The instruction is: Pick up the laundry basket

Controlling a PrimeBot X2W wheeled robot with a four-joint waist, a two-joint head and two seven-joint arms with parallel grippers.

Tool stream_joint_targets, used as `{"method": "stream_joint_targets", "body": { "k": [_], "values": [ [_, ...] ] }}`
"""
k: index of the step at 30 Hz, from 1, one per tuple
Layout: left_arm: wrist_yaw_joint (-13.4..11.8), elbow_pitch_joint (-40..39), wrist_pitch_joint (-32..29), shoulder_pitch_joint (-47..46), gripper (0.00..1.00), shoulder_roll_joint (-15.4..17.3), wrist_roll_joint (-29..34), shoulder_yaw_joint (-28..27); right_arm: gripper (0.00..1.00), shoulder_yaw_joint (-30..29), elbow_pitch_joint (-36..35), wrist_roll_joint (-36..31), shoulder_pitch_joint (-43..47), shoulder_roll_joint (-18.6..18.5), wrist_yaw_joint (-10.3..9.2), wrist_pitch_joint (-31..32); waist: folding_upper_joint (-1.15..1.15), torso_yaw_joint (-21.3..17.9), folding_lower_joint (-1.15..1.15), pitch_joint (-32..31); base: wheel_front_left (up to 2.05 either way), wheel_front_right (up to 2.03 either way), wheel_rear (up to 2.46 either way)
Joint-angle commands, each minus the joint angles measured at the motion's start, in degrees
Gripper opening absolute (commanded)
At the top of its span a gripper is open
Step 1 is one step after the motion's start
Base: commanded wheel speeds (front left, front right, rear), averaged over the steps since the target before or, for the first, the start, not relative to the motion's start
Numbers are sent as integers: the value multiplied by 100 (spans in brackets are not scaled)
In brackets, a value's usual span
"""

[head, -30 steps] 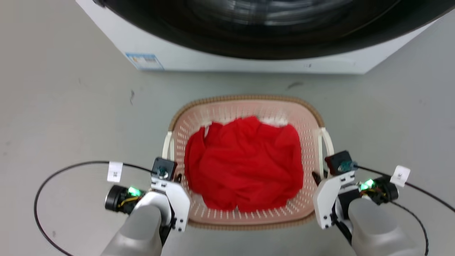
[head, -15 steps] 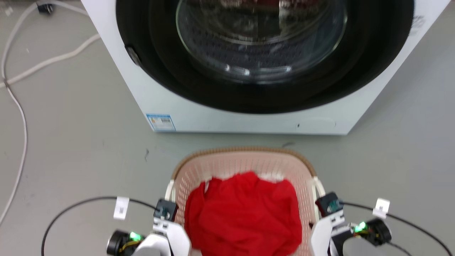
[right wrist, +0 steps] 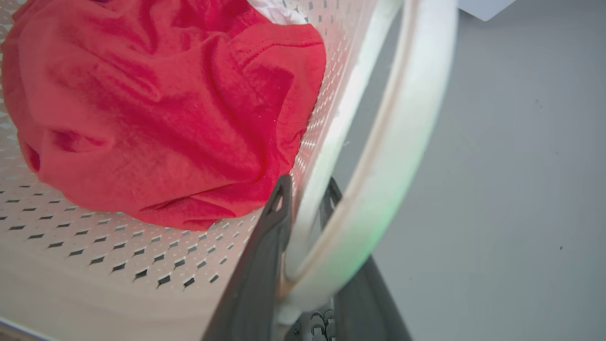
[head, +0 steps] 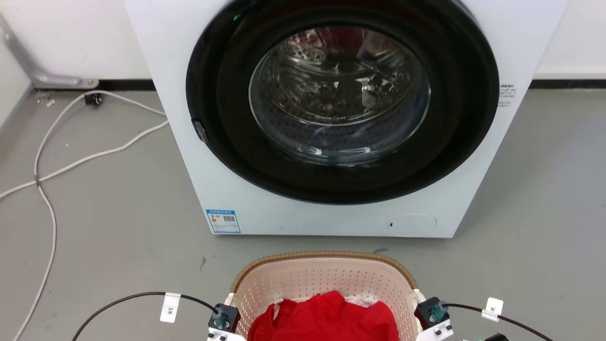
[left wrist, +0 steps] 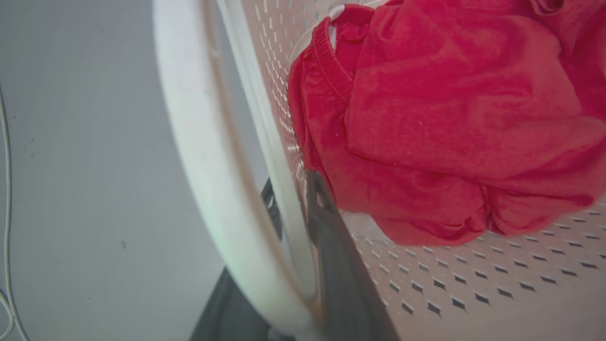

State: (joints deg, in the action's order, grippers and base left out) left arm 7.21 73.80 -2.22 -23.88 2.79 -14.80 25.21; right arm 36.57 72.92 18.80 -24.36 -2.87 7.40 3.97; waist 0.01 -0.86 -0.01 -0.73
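The laundry basket [head: 326, 257], pale pink and perforated with a brown woven rim, lies at the bottom edge of the head view, in front of the washer. A red garment [head: 326, 322] is piled inside it. In the left wrist view my left gripper [left wrist: 296, 199] is shut on the basket's side wall [left wrist: 473, 293], one finger inside by the red garment [left wrist: 450, 118], the other behind the white handle [left wrist: 199, 166]. My right gripper [right wrist: 305, 194] clamps the opposite wall [right wrist: 94, 265] the same way, beside its handle [right wrist: 402, 142].
A white front-loading washing machine [head: 236, 189] with a dark round door [head: 341, 94], shut, stands just beyond the basket. White cables [head: 47, 161] trail over the grey floor at the left. Black cables run from both wrists along the bottom.
The head camera has tilted upward: the washer's whole door has come into view and the basket with both wrists has slid to the bottom edge. Both grippers keep their hold on the basket.
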Motion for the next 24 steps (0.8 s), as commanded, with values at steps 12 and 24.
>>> {"method": "stream_joint_targets", "body": {
  "k": [12,24],
  "values": [
    [34,-123,-120,89,0,73,-543,517,0,814,-306,740,168,-295,17,287,-1,-54,1,-273,0,0,0],
    [34,-111,-49,94,0,160,-882,813,0,1326,-327,1223,78,-446,17,217,-1,-68,1,-312,0,0,0]
  ]
}}
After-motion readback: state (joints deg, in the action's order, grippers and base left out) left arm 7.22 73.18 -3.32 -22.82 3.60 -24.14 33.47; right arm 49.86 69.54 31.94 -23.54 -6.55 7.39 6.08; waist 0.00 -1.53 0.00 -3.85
